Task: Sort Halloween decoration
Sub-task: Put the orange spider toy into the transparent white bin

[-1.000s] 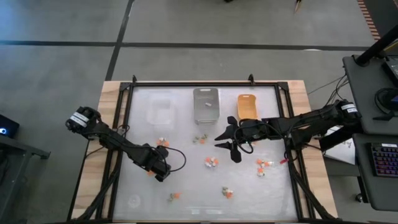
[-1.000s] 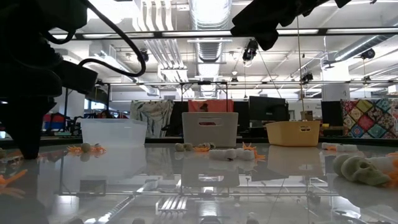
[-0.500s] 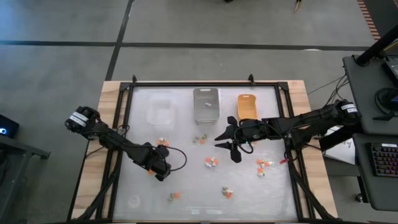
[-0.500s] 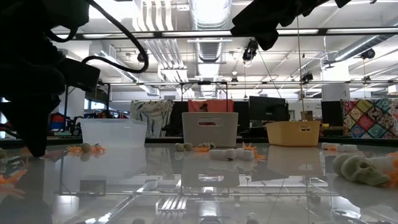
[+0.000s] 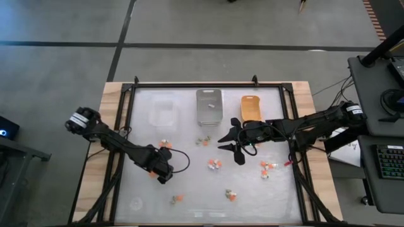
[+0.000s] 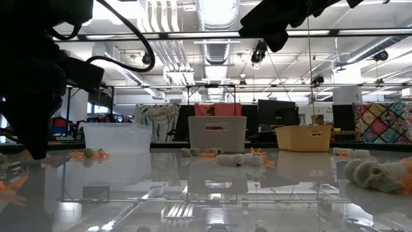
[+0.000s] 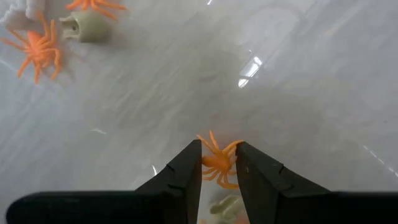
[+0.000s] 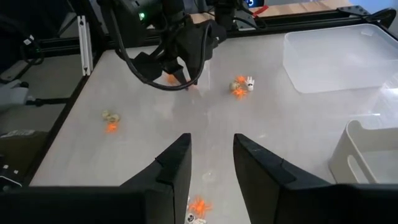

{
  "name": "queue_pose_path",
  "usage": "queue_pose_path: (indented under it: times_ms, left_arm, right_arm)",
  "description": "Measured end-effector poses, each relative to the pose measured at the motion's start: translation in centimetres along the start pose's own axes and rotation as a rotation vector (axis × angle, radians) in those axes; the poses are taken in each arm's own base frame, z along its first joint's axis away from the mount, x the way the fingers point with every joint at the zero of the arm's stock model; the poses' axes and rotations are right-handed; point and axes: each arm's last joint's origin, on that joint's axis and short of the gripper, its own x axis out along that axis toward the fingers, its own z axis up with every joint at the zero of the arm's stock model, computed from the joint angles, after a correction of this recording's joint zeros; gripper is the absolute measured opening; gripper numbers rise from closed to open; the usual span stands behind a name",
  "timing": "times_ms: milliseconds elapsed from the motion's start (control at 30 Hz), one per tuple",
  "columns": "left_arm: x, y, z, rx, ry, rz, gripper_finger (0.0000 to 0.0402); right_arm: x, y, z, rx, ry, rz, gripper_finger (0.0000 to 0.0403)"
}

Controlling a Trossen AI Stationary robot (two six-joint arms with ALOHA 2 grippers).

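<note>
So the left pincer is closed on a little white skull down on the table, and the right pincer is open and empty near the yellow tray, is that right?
Not quite. The left pincer is closed on a little orange spider, not a white skull; the left wrist view shows it between the fingers. The rest holds: the right pincer is open and empty near the yellow tray.

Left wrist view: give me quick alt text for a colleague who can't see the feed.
The left gripper is low over the pale table with an orange toy spider between its two dark fingers, which sit close on either side of it. Farther off lie another orange spider and a tan trinket.
</note>
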Motion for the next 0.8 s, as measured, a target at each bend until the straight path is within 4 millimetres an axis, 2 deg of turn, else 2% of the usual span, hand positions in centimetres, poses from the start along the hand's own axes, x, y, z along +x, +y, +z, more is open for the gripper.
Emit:
queue_pose_path:
  times_ms: [267, 500, 633, 800]
  left_arm:
    - [-2.6, 0.5, 0.3, 0.05, -0.081, -0.097, 0.0077]
    - [-6.1, 1.3, 1.2, 0.11, -0.301, -0.219, 0.0077]
    - [-8.2, 2.4, 2.4, 0.137, -0.453, -0.247, 0.0077]
    - [-9.9, 5.0, 4.2, 0.168, -0.564, -0.213, 0.0077]
  right_arm:
    - [0.0, 0.0, 0.0, -0.002, 0.0, 0.0, 0.0109]
    - [0.0, 0.0, 0.0, -0.016, 0.0, 0.0, 0.0109]
    - [0.0, 0.0, 0.0, -0.027, -0.002, 0.001, 0.0109]
    - [0.0, 0.0, 0.0, -0.029, -0.002, 0.0, 0.0109]
